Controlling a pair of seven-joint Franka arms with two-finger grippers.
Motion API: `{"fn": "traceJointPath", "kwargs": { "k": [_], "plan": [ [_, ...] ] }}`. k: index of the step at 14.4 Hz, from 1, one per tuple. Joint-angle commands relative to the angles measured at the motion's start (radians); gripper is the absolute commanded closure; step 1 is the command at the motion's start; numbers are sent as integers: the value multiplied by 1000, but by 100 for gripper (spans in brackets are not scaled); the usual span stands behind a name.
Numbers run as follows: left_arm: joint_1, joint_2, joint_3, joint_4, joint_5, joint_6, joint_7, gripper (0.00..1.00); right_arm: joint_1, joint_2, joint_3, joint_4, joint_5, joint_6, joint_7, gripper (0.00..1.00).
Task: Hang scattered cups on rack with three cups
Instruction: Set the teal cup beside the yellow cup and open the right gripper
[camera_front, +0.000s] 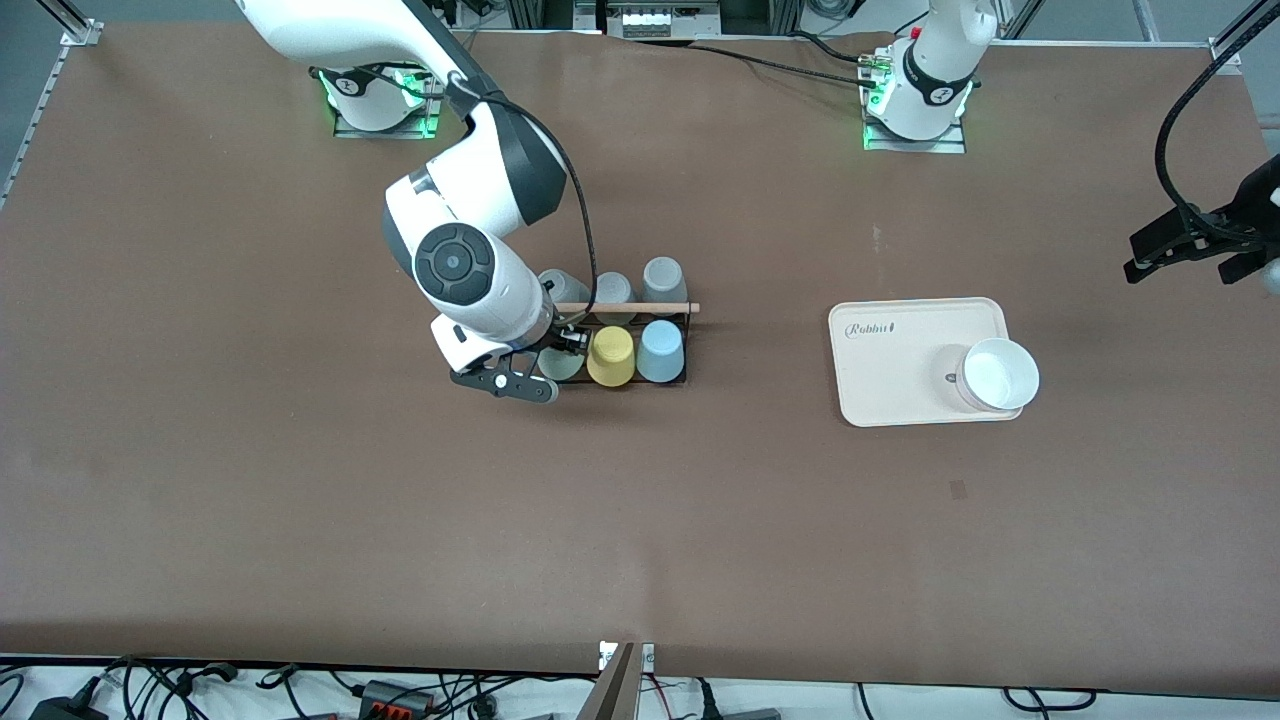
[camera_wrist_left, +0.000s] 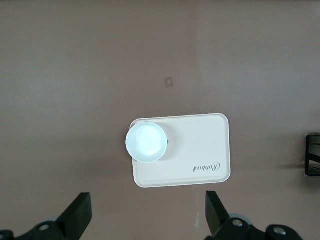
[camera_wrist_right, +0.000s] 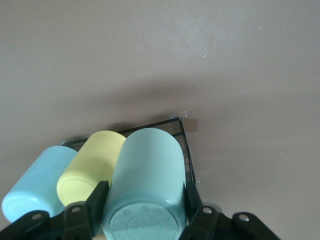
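- Nearest the front camera lies the cream tray (camera_front: 900, 385), toward the left arm's end of the surface (camera_front: 300, 520), with a white mug (camera_front: 997, 375) resting on its corner; neither belongs to the job.
- Nearer the right arm's end stands the rack (camera_front: 686, 345), a black wire frame with a wooden dowel (camera_front: 625, 307) across its top.
- In the row nearer the camera we count three cups: the light blue cup (camera_front: 661, 351) at the end toward the left arm, the yellow cup (camera_front: 611, 356) in the middle, and the mint green cup (camera_front: 560, 362) beside it.
- Three grey cups (camera_front: 664, 274) sit in the farther row.
- The right pincer (camera_front: 545, 368) is down at the rack's corner, its fingers (camera_wrist_right: 98, 196) pressed against either side of the mint green cup (camera_wrist_right: 146, 185), so it grips that cup. The cup is base-up and leaning.
- We cannot tell whether the cup is already fully seated on its peg, since the peg is hidden.
- We judge the step in hand to be seating the last cup. To do it well, we would lower gently along the peg's line until the cup stops, keeping it clear of the yellow cup (camera_wrist_right: 90, 170) just beside it.
- We would then spread the fingers only a little and lift straight away, so that nothing gets dragged off.
- The left pincer (camera_wrist_left: 148, 215) waits with its fingers spread wide, holding nothing, high over the surface near the tray (camera_wrist_left: 200, 150).
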Motion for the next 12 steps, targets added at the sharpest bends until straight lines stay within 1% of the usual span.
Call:
{"fn": "traceJointPath", "kwargs": {
  "k": [1,12],
  "plan": [
    [5,16,-4,28,1,-7,23,0,6,43,-6,34,5,5,15,79],
    [3,20,-4,28,2,-7,23,0,8,104,-6,33,5,5,27,78]
  ]
}}
